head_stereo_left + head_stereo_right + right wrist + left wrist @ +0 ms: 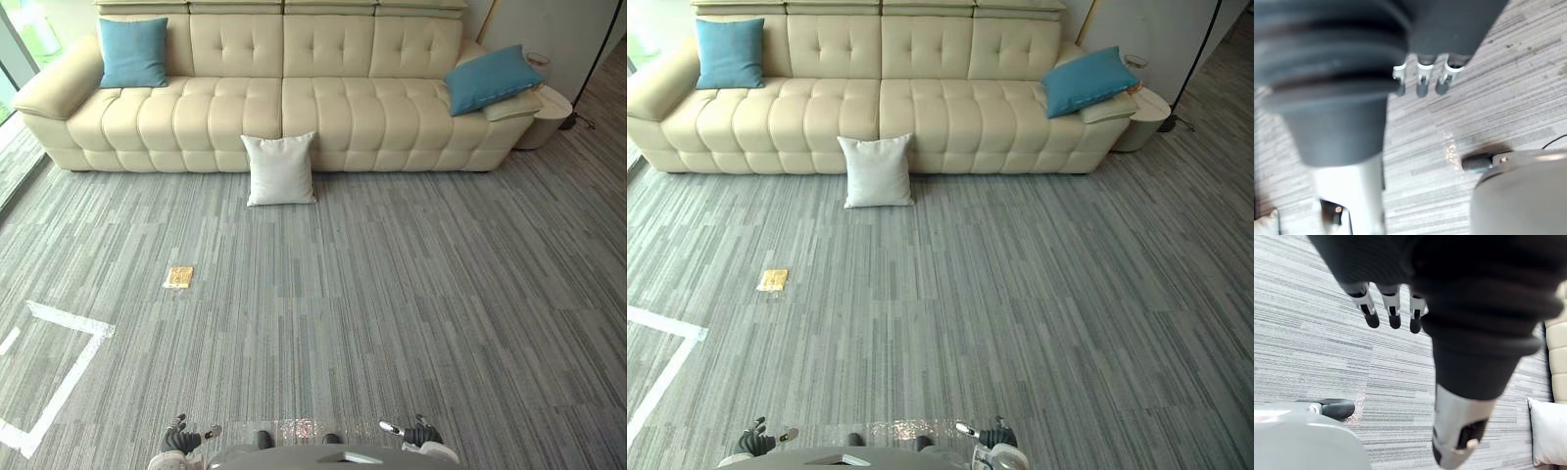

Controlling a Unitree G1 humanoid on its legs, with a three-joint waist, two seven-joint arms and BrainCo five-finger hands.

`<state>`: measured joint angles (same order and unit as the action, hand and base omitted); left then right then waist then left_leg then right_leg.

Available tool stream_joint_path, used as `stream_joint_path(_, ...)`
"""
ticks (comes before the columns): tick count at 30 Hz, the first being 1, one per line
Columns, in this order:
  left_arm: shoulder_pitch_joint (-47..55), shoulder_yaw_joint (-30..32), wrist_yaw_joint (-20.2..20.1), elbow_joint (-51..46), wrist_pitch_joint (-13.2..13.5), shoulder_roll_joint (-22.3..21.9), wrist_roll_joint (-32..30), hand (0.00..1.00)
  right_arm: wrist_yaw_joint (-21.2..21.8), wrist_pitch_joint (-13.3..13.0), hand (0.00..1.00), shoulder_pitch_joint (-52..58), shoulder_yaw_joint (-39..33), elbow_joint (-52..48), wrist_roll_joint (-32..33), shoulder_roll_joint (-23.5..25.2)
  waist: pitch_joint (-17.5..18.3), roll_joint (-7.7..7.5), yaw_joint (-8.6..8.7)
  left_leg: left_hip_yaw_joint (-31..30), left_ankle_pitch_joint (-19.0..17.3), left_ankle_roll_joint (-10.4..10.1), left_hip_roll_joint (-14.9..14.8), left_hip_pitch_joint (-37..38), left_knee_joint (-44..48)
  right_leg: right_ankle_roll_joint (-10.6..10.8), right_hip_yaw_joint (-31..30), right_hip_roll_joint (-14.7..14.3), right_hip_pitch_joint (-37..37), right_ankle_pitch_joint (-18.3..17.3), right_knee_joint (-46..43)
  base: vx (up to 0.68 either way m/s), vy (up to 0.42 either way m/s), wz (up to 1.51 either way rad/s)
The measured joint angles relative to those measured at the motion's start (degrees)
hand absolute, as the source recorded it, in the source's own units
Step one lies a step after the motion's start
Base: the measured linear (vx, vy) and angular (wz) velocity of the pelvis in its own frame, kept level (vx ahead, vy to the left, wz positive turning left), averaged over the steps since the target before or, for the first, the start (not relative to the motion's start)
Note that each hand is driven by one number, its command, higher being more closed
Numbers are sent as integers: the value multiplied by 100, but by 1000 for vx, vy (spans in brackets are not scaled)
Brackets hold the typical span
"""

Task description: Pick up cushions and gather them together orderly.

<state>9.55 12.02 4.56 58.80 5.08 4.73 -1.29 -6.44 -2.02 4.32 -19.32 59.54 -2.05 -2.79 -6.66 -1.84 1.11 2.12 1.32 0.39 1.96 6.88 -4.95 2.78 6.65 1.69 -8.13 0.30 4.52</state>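
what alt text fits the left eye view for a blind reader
A white cushion leans against the front of a cream sofa on grey carpet. The sofa holds a left blue cushion and a right blue cushion at its ends. A small yellow object lies on the carpet nearer the robot.

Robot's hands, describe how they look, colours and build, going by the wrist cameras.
The left hand and right hand look alike. Each has a dark ribbed cover over its back and wrist. Beside the cover sits a row of silver fingers ending in dark rounded tips. A thicker silver thumb with dark insets stands apart from the fingers.
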Motion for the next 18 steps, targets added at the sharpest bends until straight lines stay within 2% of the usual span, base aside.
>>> stream_joint_path(18,-30,33,13,43,-4,28,127,0,-1,9,0,8,-7,15,-10,6,-55,-45,-55,-24,-60,-2,12,-95,-1,13,26,11,38,-55,2,-9,-9,1)
